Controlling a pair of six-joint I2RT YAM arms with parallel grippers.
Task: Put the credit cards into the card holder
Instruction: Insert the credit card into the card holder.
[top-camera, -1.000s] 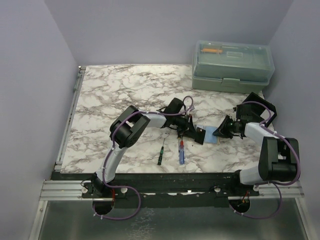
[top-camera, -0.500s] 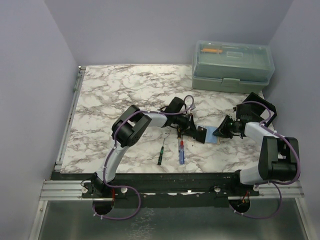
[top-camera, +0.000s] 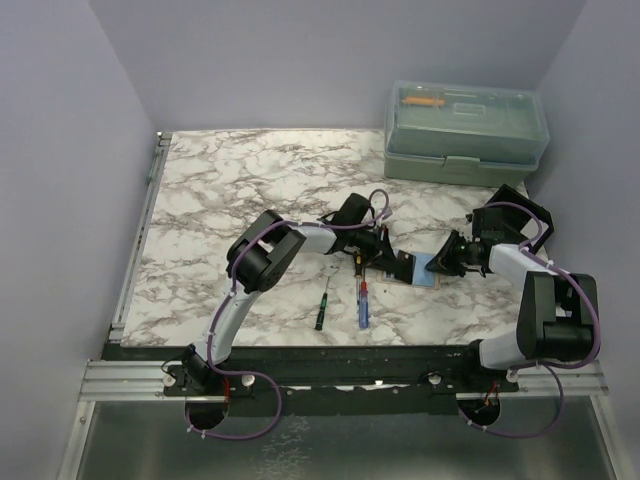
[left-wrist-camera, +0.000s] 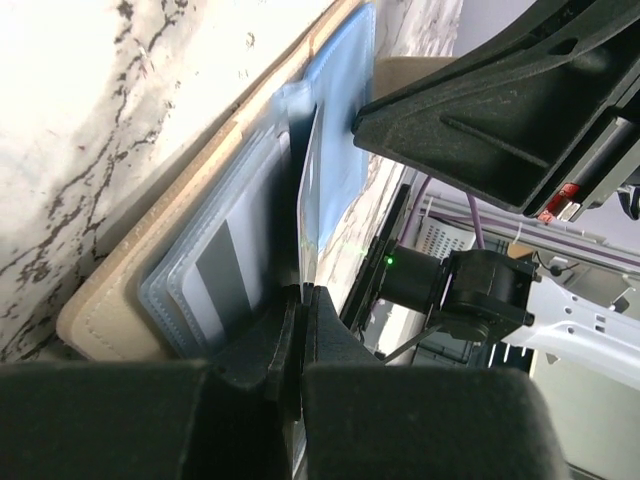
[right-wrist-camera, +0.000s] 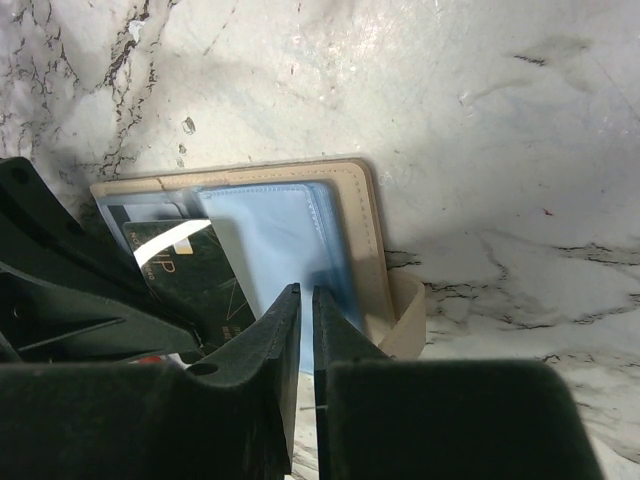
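Lavender walls close in a marble-patterned surface (top-camera: 230, 190), with a green toolbox (top-camera: 465, 130) at the far right corner and two screwdrivers (top-camera: 321, 310) near the front edge. The card holder (right-wrist-camera: 362, 230) lies open at the middle of the surface, between the two arms. The left gripper (left-wrist-camera: 302, 300) is clamped on a credit card (left-wrist-camera: 310, 200), held on edge with its far end among the clear pockets. The right gripper (right-wrist-camera: 303, 305) is narrow and appears to rest on the blue sleeve (right-wrist-camera: 280, 230), holding it down. A striped card (left-wrist-camera: 225, 280) is already pocketed. The step in hand is insertion. The next move likely calls for sliding the card deeper along the pocket, then letting go.
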